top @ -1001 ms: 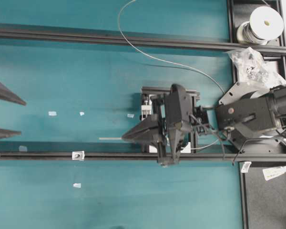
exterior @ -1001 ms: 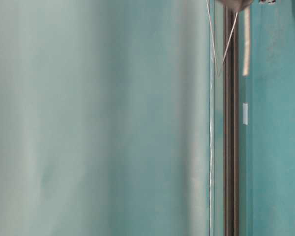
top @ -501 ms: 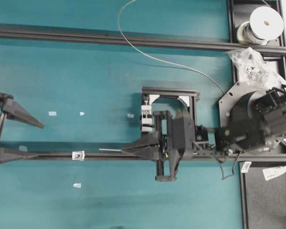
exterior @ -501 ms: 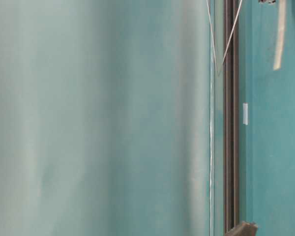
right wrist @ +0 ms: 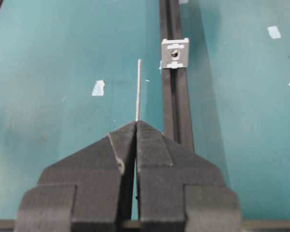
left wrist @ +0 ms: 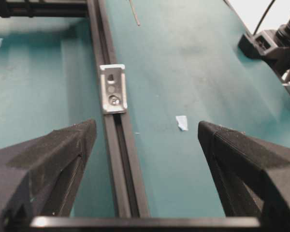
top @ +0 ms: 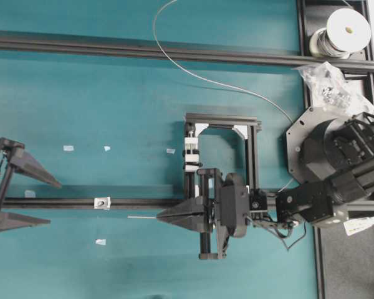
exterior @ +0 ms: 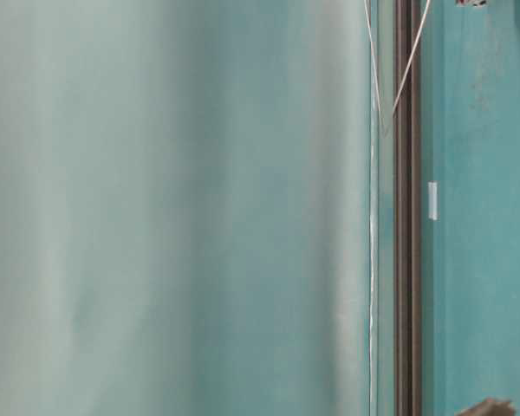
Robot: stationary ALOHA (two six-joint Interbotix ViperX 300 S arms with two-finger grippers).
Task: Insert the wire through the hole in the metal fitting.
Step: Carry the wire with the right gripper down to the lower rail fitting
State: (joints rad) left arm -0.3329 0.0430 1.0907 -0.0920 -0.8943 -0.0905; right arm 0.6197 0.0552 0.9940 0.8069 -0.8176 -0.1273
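Insertion is not yet made — the wire (right wrist: 138,89) is clenched in the right gripper (right wrist: 136,126), its tip short of and beside the metal fitting (right wrist: 175,53); the left gripper (left wrist: 145,140) is spread wide, grasping nothing.

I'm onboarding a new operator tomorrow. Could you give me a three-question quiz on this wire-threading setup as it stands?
1. True or false: the right gripper is shut on the wire.
2. Multiple choice: the metal fitting sits (A) on the black rail, (B) loose on the teal mat, (C) between the left gripper's fingers.
3. Short answer: in the right wrist view, does the wire tip line up with the hole, or lie to one side?

Key
1. True.
2. A.
3. It lies to the left of the hole, over the mat.
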